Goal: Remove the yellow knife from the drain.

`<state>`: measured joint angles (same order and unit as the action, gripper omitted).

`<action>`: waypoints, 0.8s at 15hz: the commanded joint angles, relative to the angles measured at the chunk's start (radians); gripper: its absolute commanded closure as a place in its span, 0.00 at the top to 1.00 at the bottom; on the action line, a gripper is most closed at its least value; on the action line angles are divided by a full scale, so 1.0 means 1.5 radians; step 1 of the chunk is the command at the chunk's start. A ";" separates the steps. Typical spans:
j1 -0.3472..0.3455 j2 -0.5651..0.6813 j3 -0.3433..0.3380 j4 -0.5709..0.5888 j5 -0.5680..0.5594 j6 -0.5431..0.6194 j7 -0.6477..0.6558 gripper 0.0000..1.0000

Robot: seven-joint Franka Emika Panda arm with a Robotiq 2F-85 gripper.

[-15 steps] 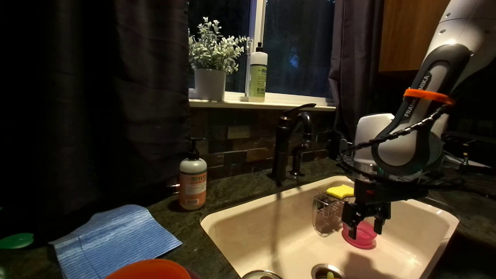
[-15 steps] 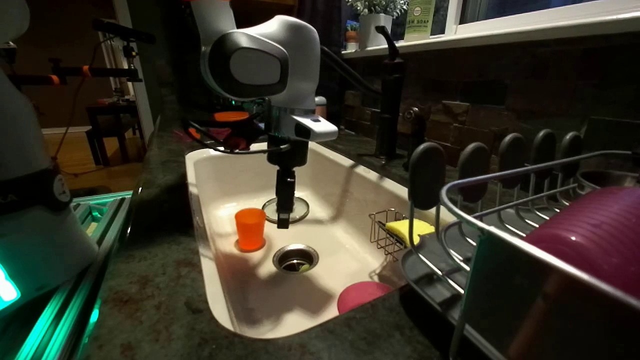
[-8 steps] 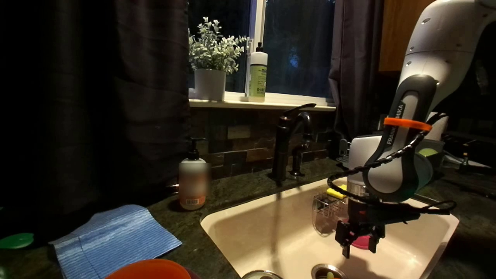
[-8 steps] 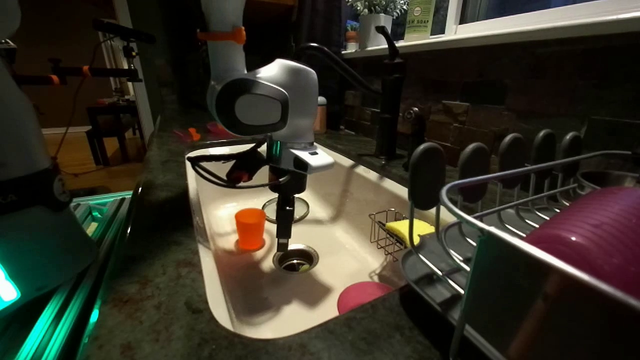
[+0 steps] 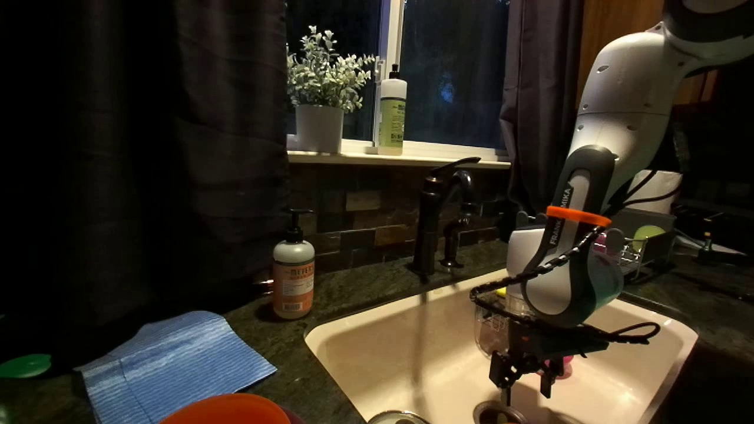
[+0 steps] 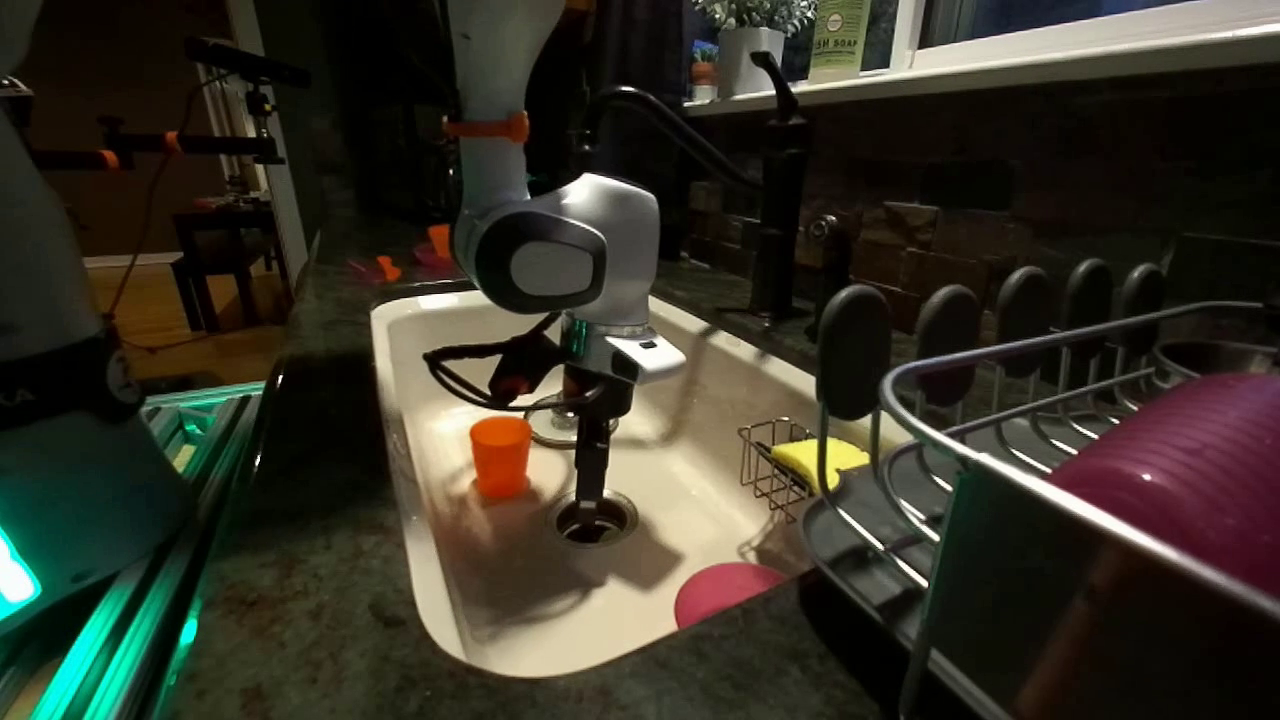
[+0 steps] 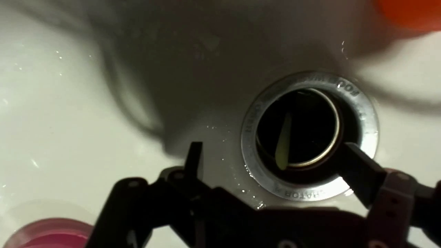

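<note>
A pink dish (image 6: 728, 592) sits near, on the right, in the sink (image 6: 680, 490). Next comes the drain (image 7: 249, 137), and in the wrist view I see the yellow knife (image 7: 283, 148) in it. My tool (image 5: 527, 397) hangs right by the drain, with its two tips spread wide apart. Farther, on the left, stands an orange cup (image 6: 500, 458). Past that lies a round lid (image 6: 550, 428).

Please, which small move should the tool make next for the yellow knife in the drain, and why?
I would probably shift the open tool slightly toward the finger overlapping the drain rim before lowering. In the wrist view, the yellow knife shows between the fingers, nearer that one; the other overlies the sink floor.
</note>
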<state>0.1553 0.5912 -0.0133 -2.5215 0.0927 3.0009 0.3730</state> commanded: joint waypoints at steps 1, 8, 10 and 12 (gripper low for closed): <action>0.013 0.056 -0.001 0.043 0.024 0.019 -0.009 1.00; 0.006 0.093 0.015 0.079 0.030 0.027 -0.022 0.90; 0.009 0.101 0.014 0.085 0.029 0.031 -0.023 0.72; 0.011 0.107 0.013 0.090 0.027 0.033 -0.026 0.58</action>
<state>0.1628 0.7147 0.0030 -2.4033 0.1074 3.0057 0.3617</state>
